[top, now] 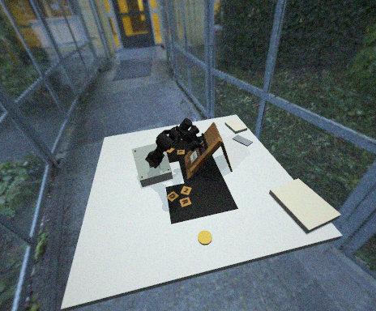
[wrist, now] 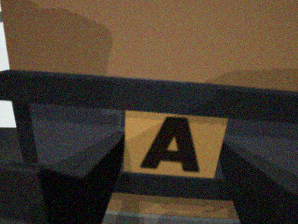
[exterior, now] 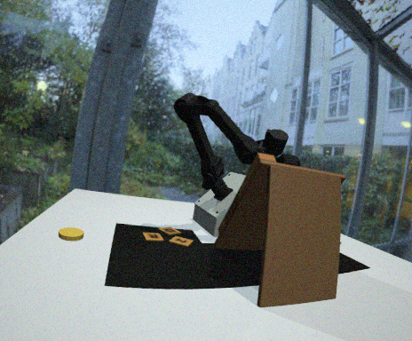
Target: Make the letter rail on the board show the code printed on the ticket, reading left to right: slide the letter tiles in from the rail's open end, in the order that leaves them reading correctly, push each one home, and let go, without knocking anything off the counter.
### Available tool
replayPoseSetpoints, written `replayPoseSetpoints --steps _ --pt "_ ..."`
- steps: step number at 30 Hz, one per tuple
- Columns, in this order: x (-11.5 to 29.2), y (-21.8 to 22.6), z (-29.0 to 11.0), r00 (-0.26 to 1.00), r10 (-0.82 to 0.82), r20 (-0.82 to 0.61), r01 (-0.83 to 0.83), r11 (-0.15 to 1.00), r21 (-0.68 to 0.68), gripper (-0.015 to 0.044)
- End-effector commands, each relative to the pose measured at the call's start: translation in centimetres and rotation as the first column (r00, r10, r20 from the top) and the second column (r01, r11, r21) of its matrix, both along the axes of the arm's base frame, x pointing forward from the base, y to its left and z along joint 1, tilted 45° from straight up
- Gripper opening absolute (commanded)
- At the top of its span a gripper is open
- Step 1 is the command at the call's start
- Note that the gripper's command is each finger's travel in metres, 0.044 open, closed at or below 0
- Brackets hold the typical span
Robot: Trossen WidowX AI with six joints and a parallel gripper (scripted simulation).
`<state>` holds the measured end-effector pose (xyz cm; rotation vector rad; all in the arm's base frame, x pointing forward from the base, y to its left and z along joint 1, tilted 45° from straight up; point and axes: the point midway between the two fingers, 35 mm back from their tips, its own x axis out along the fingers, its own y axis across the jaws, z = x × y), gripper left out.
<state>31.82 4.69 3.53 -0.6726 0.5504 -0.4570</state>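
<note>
Counter (top: pixel 114 243) — end effector (wrist: pixel 172 150) clamps (A) tile (wrist: pixel 175 143).

One readable letter: a black capital "A" on an orange tile.

In the wrist view the tile (wrist: pixel 175 144) faces the camera with its "A" upright, set just under a dark rail (wrist: pixel 150 92) on the brown board (wrist: pixel 165 35), and it is clamped in the tool (wrist: pixel 172 150), whose fingers stand at its 9 and 3 o'clock sides. From the top, three more orange tiles (top: pixel 179 196) lie on the black mat (top: pixel 211 198) at the board's 6 o'clock; each bears a dark mark too small to read. A pale ticket (top: pixel 194 156) on the board's face shows print that cannot be made out.
</note>
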Motion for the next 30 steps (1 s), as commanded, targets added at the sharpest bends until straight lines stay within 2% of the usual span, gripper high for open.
replayPoseSetpoints --steps 1,30 --pt "-0.18 -0.22 0.01 1.000 0.003 -0.006 -0.003 1.000 -0.002 0.0000" --pt "-0.46 -1.19 0.97 1.000 0.003 -0.007 -0.003 1.000 -0.003 0.0000"
